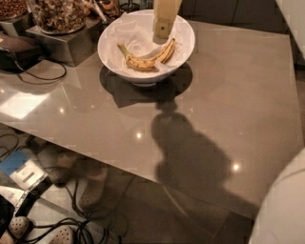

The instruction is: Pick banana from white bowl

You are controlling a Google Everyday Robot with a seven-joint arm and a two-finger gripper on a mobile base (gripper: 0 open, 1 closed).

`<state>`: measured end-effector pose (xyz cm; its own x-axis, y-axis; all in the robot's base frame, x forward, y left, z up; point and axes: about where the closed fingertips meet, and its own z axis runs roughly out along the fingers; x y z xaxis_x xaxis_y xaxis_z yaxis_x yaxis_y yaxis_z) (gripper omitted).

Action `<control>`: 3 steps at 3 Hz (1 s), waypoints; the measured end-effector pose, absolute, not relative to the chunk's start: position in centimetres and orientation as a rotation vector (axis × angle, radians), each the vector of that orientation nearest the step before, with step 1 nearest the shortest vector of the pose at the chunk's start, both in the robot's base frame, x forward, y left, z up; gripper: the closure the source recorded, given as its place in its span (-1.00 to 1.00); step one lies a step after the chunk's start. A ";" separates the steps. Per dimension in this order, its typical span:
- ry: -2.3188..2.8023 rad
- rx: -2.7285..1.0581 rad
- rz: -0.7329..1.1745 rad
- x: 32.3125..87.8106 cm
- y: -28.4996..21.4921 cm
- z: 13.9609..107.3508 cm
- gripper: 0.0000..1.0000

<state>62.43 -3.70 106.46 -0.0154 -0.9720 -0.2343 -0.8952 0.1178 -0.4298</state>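
One gripper (163,28) hangs at the view's 12 o'clock edge, high over the white bowl (116,69) and well above the banana (145,61). Whether it is spread or pressed together cannot be told, and no contact with the fruit is shown. The banana is laid on crumpled paper (136,35) in the bowl, running from 9 o'clock to 2 o'clock with its curve sagging toward 6 o'clock.

The step in hand is judged to be a move across above the bowl, before the grasp. A hold on the thick middle would serve better than one on the tapering tip, so a small shift toward 8 o'clock is advised. The fruit should be straddled across its width, the paper kept out of the pinch, and the ripe skin squeezed lightly. The lift is best made straight up, so that the flaring wall is not struck.

The bowl is set on a glossy grey bench (238,95), across which lamp glints and a shadow (190,157) are cast. Glass jars (57,14) on a metal stand (71,45) are placed at the bowl's 10 o'clock. A dark cable (45,76) lies at its 9 o'clock. Below the bench's 7 o'clock edge, shoes (90,190) are scattered on the floor.
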 end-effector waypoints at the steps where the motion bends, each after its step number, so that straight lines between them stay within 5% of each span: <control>1: 1.960 -1.793 -0.143 64.8 -2.3 105.6 -1.00; 3: 1.920 -1.778 -0.064 70.8 1.9 104.1 -1.00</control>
<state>70.76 1.85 104.11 -0.0047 -0.9418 -0.3361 -0.9175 0.1377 -0.3730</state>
